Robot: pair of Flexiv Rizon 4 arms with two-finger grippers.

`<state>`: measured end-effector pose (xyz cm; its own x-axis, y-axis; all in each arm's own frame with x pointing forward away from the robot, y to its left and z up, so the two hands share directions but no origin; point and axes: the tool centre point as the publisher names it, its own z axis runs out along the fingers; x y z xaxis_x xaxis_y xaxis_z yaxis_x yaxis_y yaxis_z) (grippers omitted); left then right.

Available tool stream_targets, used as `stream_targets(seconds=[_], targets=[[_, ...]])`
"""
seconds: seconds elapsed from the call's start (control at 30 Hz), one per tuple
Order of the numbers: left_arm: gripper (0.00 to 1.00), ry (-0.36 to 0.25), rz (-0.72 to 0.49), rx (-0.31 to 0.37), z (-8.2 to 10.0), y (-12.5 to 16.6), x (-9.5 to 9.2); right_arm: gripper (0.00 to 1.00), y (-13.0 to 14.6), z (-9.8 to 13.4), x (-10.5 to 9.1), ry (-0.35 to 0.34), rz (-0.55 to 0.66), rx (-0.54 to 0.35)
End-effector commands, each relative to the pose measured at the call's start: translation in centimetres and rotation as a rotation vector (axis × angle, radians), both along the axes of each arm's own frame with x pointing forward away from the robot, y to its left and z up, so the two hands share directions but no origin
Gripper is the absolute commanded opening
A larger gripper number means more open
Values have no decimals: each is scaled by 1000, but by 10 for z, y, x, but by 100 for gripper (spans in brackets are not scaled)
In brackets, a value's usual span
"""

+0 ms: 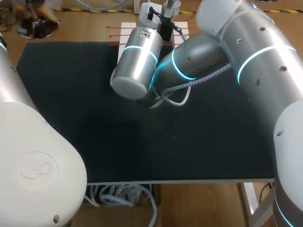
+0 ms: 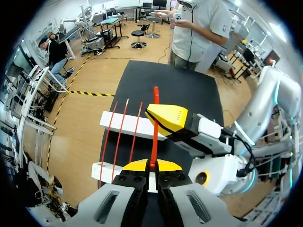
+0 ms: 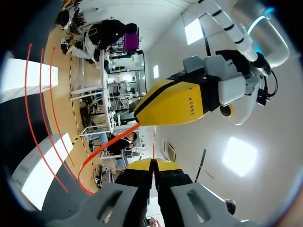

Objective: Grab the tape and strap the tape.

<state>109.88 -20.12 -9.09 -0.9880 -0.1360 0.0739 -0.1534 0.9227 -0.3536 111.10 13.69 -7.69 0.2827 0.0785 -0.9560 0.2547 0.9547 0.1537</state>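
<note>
Holds the red tape (image 2: 154, 149) in the left gripper (image 2: 150, 165) — both yellow tips pressed nearly together, with only the thin strip between them. Holds the same tape also in the right gripper (image 3: 152, 164), tips closed narrow on it from two sides. Runs as a short straight piece from one gripper to the other. In the left wrist view stands almost upright, passes the yellow fingers of the right gripper and ends free a little beyond them. In the right wrist view bends away with a longer part, in a curve to one side of the grippers.

Very little room between the two grippers: near each other, tip toward tip, not touching as far as can be seen.

Just beside them, two white blocks (image 2: 124, 124), lying parallel at the far edge of the black mat (image 1: 71, 118), with a gap between them. Across both blocks, three spare red strips (image 2: 120, 146), side by side, not touching one another, beside the held tape and apart from it.

In the head view, the right arm (image 1: 203, 56) from the right side, stretched over the far middle of the mat up to its far edge, elbow above the mat. In the near left corner, the left arm (image 1: 33, 156), its white housing covering the left edge of the mat there. Between the right arm and the near edge — a broad stretch of dark mat.
</note>
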Motion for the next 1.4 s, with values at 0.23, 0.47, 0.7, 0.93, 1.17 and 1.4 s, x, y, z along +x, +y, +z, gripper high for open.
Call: stream_targets(seconds=[0.23,0.47,0.7,0.93,1.17,1.4], targets=[[0,3,-1,5,1,-1,1,0,2,0,3,0,-9,-6],[0,3,-1,5,1,-1,1,0,5,0,3,-1,2,-6],[0,3,-1,5,1,-1,1,0,8,0,0,-2,13,-10],[0,3,-1,5,1,-1,1,0,6,-1,1,-2,7,-14],[0,3,-1,5,1,-1,1,0,7,-1,-1,0,5,-14],[0,3,-1,5,1,-1,1,0,11,4,-4,-19,22,-4]])
